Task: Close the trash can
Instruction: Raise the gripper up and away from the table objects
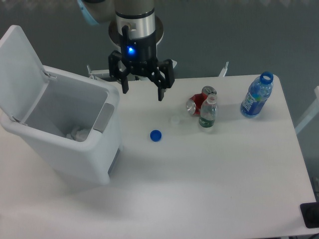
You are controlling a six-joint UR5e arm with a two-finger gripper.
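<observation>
The trash can [75, 149] is a large white bin standing on the left of the table, tilted in view, with its flat lid [20, 67] swung up and back at the far left. Some crumpled waste lies at its bottom. A grey latch tab [103, 117] shows on its front rim. My gripper [142, 92] hangs above the table just right of the can's upper right corner, open, fingers spread wide and pointing down, with nothing between them.
A blue bottle cap [156, 135] lies on the table right of the can. Further right are a clear cap [175, 119], a red can [198, 102] on its side, a small green-labelled bottle [208, 113] and an uncapped blue bottle [256, 95].
</observation>
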